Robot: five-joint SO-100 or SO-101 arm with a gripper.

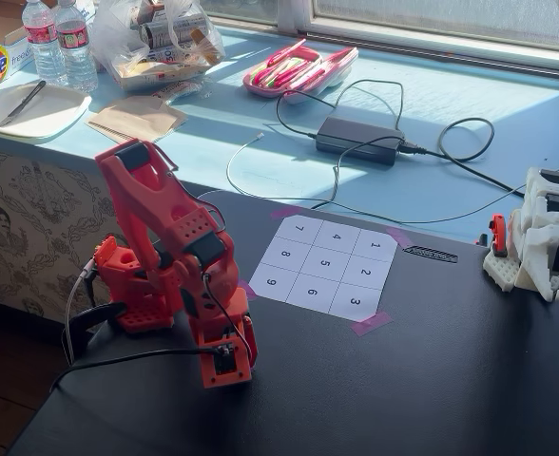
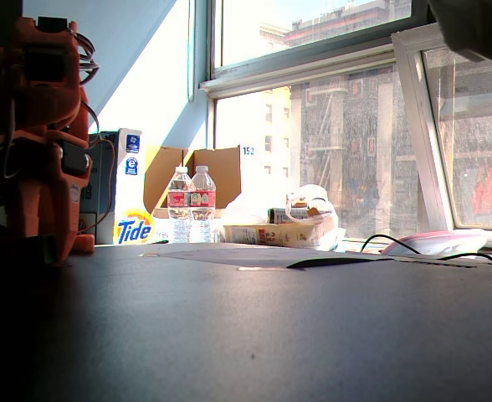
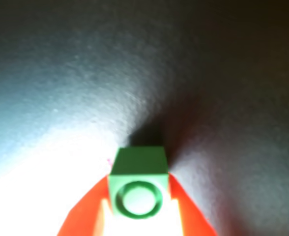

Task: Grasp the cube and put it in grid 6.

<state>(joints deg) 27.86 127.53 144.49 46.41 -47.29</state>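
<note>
Gripping the cube (image 3: 139, 184) between its two red fingers (image 3: 88, 216), the tool (image 3: 140, 206) is closed on it, as the wrist view shows; the ring-marked face looks toward the camera. In a fixed view the tool (image 1: 226, 366) sits low at the dark surface (image 1: 403, 380), at about 8 o'clock from the paper grid (image 1: 323, 266), and the cube itself is hidden there.

Progress, as judged: the grasp appears made; lift, carry and release remain. Grid 6 (image 1: 312, 293) is bare, lying in the grid's near row between the squares marked 9 and 3, toward 2 o'clock from the tool. Whether the cube has left the surface cannot be told.

Surface: black, matte, partly in hard sunlight. Pink tape (image 1: 371, 323) holds the grid's corners. A white device (image 1: 544, 237) stands at the 3 o'clock edge.

Room: a pale blue sill beyond carries a power adapter (image 1: 358, 140) with cables, a pink case (image 1: 298, 69), water bottles (image 1: 59, 43), a plate (image 1: 34, 109) and a detergent box (image 2: 129, 197). Windows (image 2: 355, 126) show buildings outside.
</note>
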